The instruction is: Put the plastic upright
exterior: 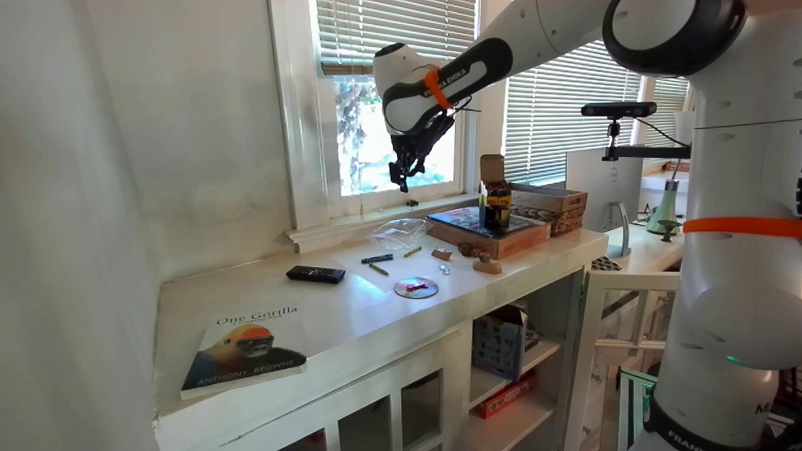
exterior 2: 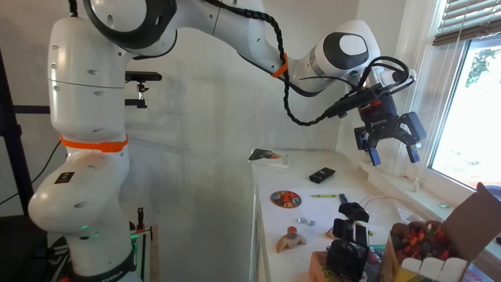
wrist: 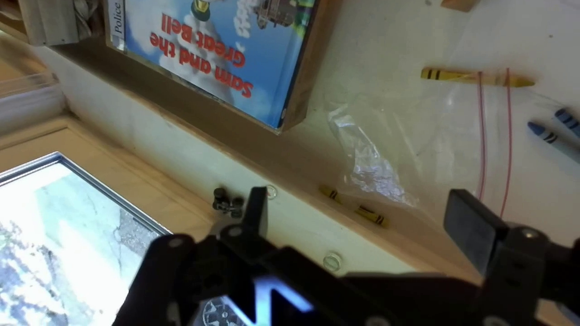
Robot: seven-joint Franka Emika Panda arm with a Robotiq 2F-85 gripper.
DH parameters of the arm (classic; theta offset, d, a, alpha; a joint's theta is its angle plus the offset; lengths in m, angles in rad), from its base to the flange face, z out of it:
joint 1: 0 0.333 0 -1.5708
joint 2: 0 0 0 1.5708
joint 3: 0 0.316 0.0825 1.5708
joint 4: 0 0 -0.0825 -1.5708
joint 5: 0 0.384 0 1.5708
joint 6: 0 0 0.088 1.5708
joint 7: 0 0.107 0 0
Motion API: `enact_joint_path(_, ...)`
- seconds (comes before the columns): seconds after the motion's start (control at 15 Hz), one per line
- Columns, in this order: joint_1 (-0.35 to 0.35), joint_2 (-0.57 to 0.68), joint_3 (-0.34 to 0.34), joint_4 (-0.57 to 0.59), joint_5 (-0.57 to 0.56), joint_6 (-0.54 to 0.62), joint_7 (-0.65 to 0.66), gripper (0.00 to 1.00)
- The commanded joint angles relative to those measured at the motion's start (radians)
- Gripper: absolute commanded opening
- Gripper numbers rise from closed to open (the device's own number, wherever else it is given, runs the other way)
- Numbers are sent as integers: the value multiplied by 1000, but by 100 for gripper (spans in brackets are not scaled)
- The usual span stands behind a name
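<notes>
Pincer [exterior 2: 394, 156] is suspended, jaws parted wide. A clear plastic bag [wrist: 376, 170] is laid beside the windowsill [wrist: 294, 231] on the surface [exterior: 250, 288]; in the wrist view, a yellow crayon [wrist: 462, 77] is crossed by its red lines.

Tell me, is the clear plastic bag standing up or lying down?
Lying down. The clear plastic bag is spread out and crumpled in the wrist view, its red-lined end over a yellow crayon.
</notes>
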Motion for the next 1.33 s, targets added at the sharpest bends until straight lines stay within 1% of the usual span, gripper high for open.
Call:
enact_joint_path(0.0, 47, 1, 21, -23, -107, -34, 119, 100)
enact_joint_path(0.2, 90, 21, 43, -62, -255, -48, 283, 100)
enact_joint_path(0.33, 113, 42, 60, -92, -311, -56, 374, 100)
enact_joint_path(0.4, 125, 56, 64, -105, -356, -56, 433, 100)
enact_joint_path(0.6, 146, 99, 71, -138, -417, -41, 565, 99)
enact_joint_path(0.67, 153, 113, 70, -144, -440, -45, 608, 81)
enact_joint_path(0.73, 158, 124, 68, -151, -463, -44, 645, 74)
enact_joint_path(0.8, 161, 135, 66, -157, -494, -38, 686, 70)
enact_joint_path(0.93, 163, 154, 66, -163, -545, -41, 745, 52)
enact_joint_path(1.13, 158, 176, 70, -170, -584, -33, 801, 49)
enact_joint_path(1.27, 157, 184, 74, -170, -596, -32, 818, 56)
